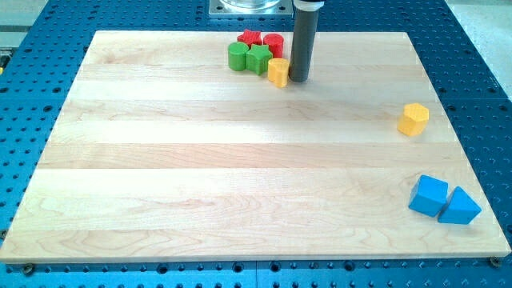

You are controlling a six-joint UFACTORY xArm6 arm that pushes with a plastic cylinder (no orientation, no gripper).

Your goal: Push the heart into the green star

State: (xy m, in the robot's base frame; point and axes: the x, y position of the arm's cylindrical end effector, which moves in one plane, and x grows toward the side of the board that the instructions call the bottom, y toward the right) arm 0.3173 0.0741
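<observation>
The yellow heart (278,71) sits near the view's top centre, touching the right side of the green star (258,58). My tip (298,79) stands just right of the heart, touching or nearly touching it. The rod rises straight up from there. A green cylinder (237,56) sits left of the green star. A red star (250,38) and a red cylinder (274,44) sit just behind them, all in one tight cluster.
A yellow hexagon block (414,118) lies at the view's right. A blue cube (430,195) and a blue triangle block (460,207) lie together at the bottom right, near the wooden board's (200,176) edge. The arm's base is at the top centre.
</observation>
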